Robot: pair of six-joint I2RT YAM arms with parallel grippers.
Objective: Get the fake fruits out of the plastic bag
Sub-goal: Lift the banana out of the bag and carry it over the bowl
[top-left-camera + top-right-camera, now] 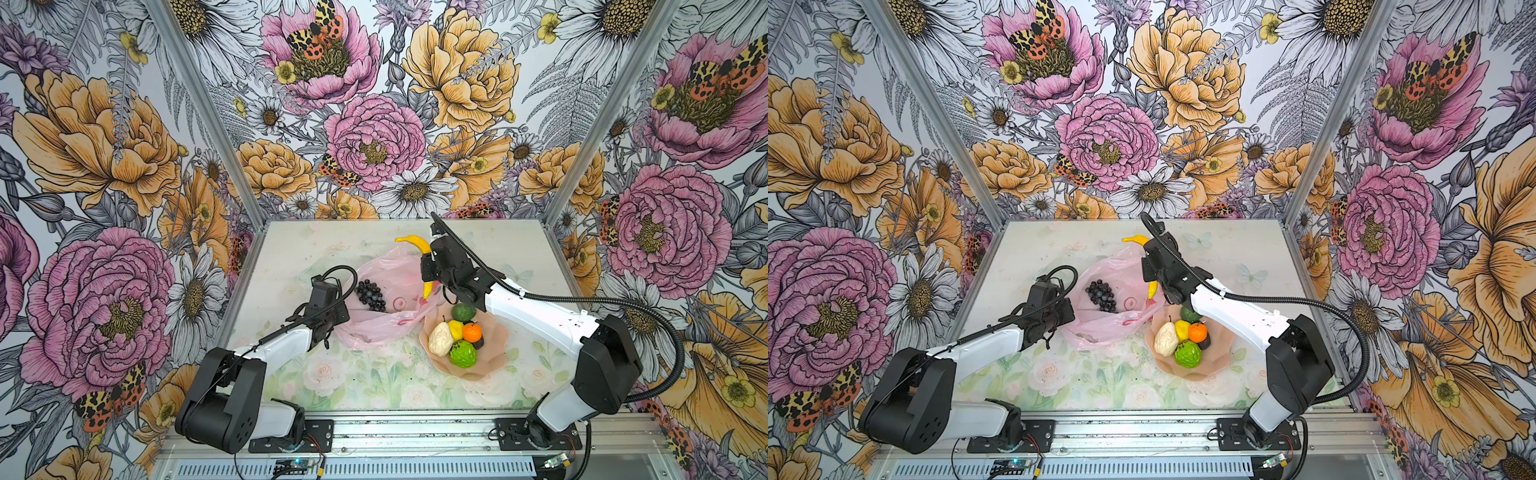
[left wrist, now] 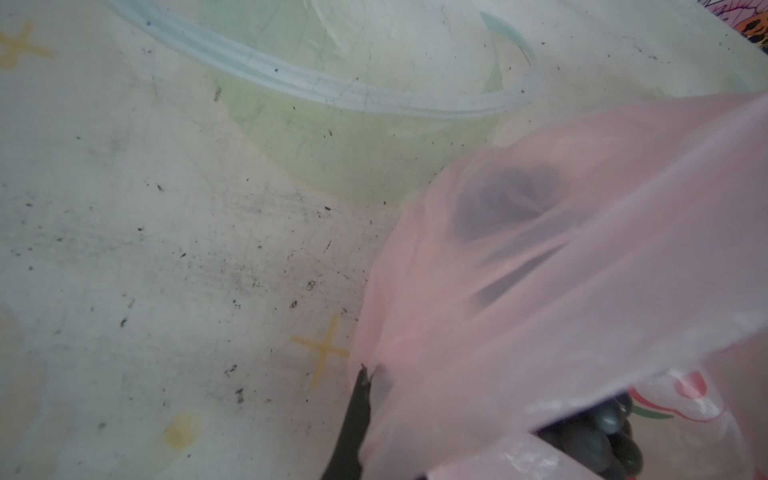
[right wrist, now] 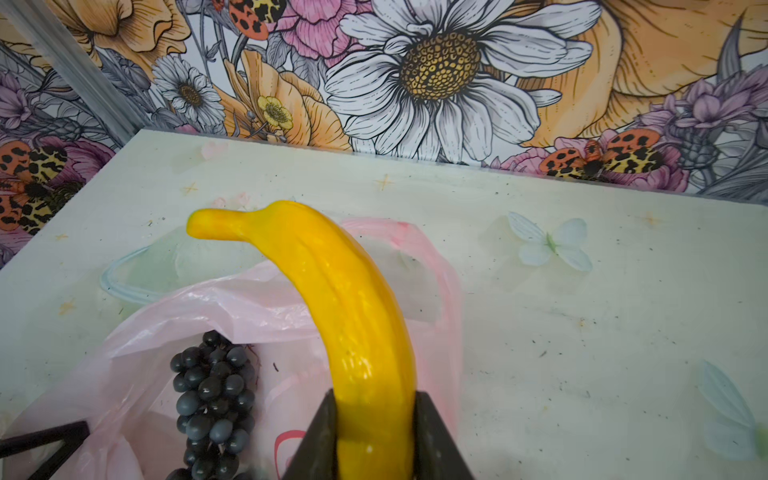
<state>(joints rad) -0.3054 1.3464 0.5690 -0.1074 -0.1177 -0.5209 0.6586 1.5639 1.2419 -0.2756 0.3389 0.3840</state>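
Right claw [image 3: 374, 401] pinches a curved yellow plastic banana [image 3: 353, 307] aloft; left claw [image 2: 371, 376] is pressed together on the thin translucent pink plastic bag [image 2: 582, 270], dark grape bunch [image 3: 212, 395] inside.

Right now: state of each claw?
Left claw: shut, pinching the edge of the plastic bag.
Right claw: shut on the banana, which is clear of the bag.

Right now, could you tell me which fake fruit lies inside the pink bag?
The dark grape bunch; the banana is in the right claw, the rest sit in the peach dish.
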